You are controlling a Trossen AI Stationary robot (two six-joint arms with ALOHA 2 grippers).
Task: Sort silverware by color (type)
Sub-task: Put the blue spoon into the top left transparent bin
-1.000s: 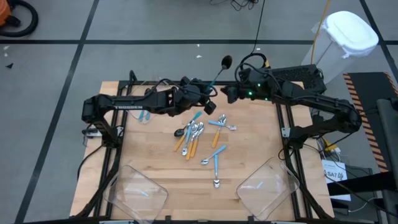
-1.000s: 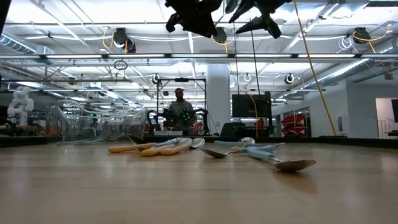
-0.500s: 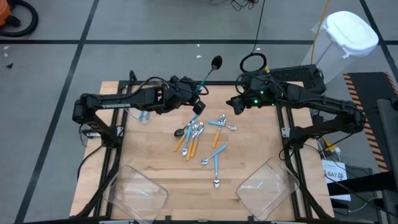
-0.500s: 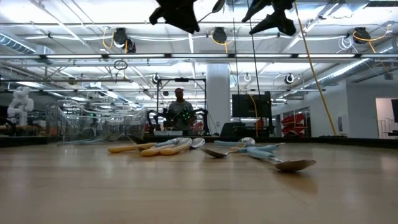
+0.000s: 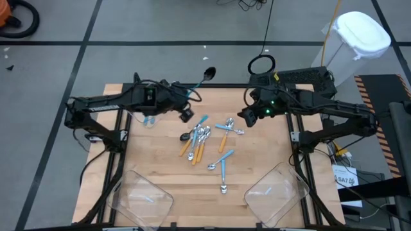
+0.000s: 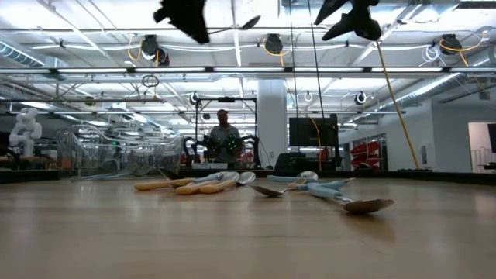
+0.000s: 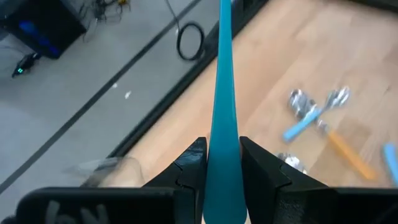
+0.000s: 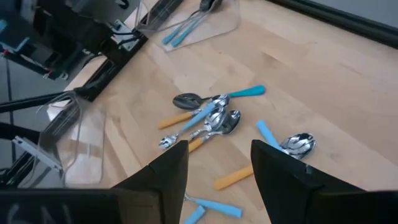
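Near edge of the wooden table (image 5: 160, 163): two clear plastic bins are sitting at the corners, one at the left (image 5: 142, 197), one at the right (image 5: 276, 192). The left one is showing a faint light-blue streak; I cannot tell what it is, or whether anything is inside.

Mid-table: the loose spoons (image 5: 209, 142) are lying in a scatter, silver bowls with light-blue or orange handles, some overlapping in a small pile (image 5: 198, 140), plus one black-bowled spoon (image 5: 184, 136) at its left side. Two blue-handled spoons are lying apart toward the near edge, one (image 5: 223, 174) pointing at that edge. In the low view the same spoons (image 6: 256, 184) are resting flat on the wood.

Far half, left: the left gripper (image 5: 187, 104) is hanging above the table, jaws clamped on the handle of a light-blue spoon (image 7: 222, 118); the spoon's dark bowl (image 5: 208, 74) is sticking out past the table's far edge. A third clear bin (image 5: 149, 119) is sitting under the left arm and is holding blue-handled pieces.

Far half, right: the right gripper (image 5: 244, 116) is hovering above the far-right part of the scatter, fingers (image 8: 168, 168) standing apart with nothing between them.

Beyond the table: a person (image 6: 223, 139) is standing in the room, seen in the low view.
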